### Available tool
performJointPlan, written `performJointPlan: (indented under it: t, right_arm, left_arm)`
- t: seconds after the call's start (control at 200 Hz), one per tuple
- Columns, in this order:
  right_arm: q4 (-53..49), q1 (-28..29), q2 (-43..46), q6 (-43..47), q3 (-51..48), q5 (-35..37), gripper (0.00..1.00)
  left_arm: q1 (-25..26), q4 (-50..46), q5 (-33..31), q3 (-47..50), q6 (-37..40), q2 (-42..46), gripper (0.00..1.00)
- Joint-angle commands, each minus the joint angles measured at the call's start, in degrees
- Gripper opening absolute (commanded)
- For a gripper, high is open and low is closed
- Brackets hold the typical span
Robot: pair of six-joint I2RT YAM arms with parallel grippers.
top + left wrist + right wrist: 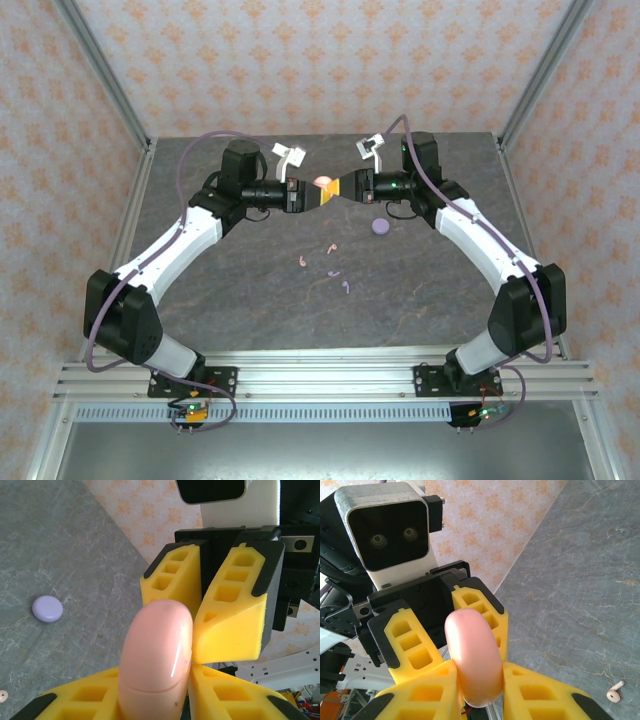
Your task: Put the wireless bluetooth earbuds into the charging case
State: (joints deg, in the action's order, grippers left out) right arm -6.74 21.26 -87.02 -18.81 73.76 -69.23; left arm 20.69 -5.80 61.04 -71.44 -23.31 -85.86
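Grey stone-patterned table [420, 300], floral wallpaper walls [320, 60]; left hand [312, 192] and right hand [338, 188] clamp pink case [323, 183].

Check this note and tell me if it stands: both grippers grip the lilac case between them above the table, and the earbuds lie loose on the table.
Not quite. The left gripper and right gripper grip the pink case, not a lilac one; both wrist views show it. The rest stands: it is held above the table, and the earbuds lie loose there.
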Motion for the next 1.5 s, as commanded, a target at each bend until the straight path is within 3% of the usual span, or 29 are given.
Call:
performJointPlan:
  t: [0.0, 0.31, 0.646, 1.001, 1.497]
  right_arm:
    - [0.9, 0.8, 1.9, 1.3, -0.9, -1.7, 0.24]
    - [-5.5, 0.9, 3.2, 6.4, -0.6, -1.0, 0.3]
    - [-14.1, 0.6, 4.6, 12.6, 3.0, 0.4, 0.39]
    - [-18.2, 0.6, 2.5, 15.8, 6.0, -2.1, 0.45]
    - [-19.8, 1.2, 0.3, 17.4, 8.5, -4.1, 0.44]
  left_arm:
    - [0.3, 3.8, -1.5, 0.5, -1.1, 1.6, 0.26]
    - [0.3, 1.8, -1.9, -0.1, 0.6, 1.0, 0.1]
    - [0.3, -7.3, 0.6, -1.3, 8.3, 2.0, 0.1]
    - [0.7, -9.5, 4.5, -1.3, 10.9, 2.8, 0.1]
    - [1.5, -11.0, 6.5, -2.4, 12.5, 3.2, 0.1]
